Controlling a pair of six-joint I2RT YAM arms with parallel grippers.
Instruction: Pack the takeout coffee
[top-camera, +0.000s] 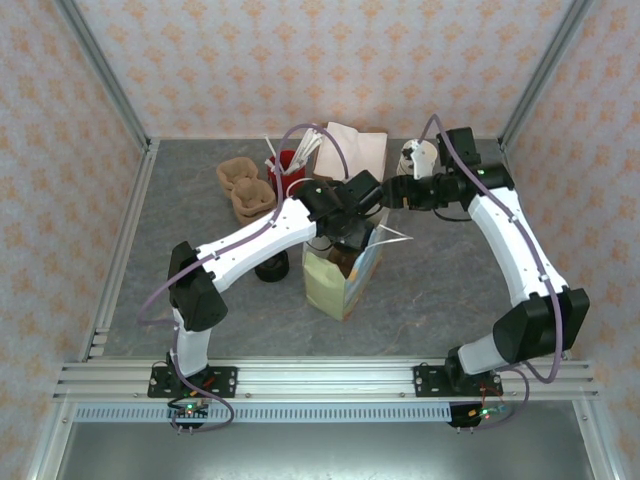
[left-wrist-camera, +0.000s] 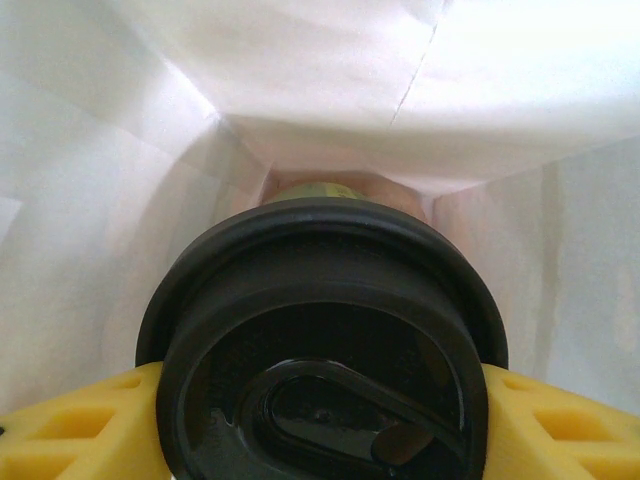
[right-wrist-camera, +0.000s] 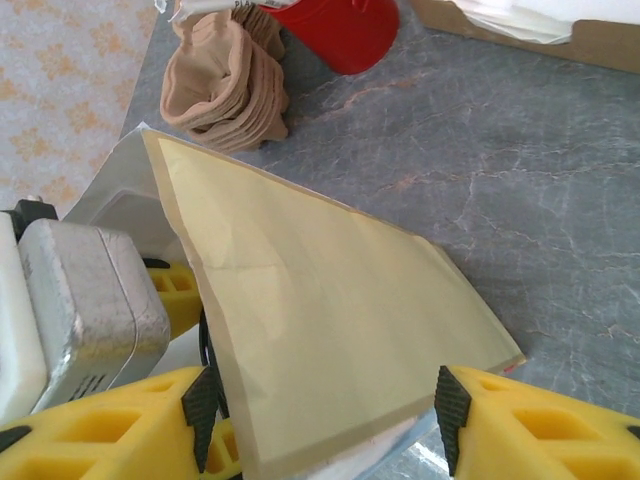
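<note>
- The left pincer (left-wrist-camera: 320, 425) is down inside the paper bag (top-camera: 338, 288) that stands mid-worktop, and it is clenched on the takeout coffee (left-wrist-camera: 320, 340), with a yellow finger (left-wrist-camera: 70, 425) tight against each side of the cup just under the black lid (left-wrist-camera: 330, 300)
- From the left wrist, the bag's white inner walls (left-wrist-camera: 100, 200) rise all around the cup, so the coffee is well below the bag's mouth; whether its base touches the bottom is hidden
- The right pincer (right-wrist-camera: 325, 425) sits at the bag's rim on the far right side, jaws spread and released, with the cream outer panel (right-wrist-camera: 330, 320) lying between them and nothing pinched
- By my reckoning the step in hand is setting the cup down inside the bag, late in the packing
- The next move calls for lowering until the cup stands flat, then letting go and lifting the left arm straight up, so the fingers don't drag the lid or tip the cup
- With the right side let loose, the bag could lean or shift as the arm comes out
- A red cup (top-camera: 288, 168) and brown carriers (top-camera: 246, 190) stand behind, well apart from the bag
</note>
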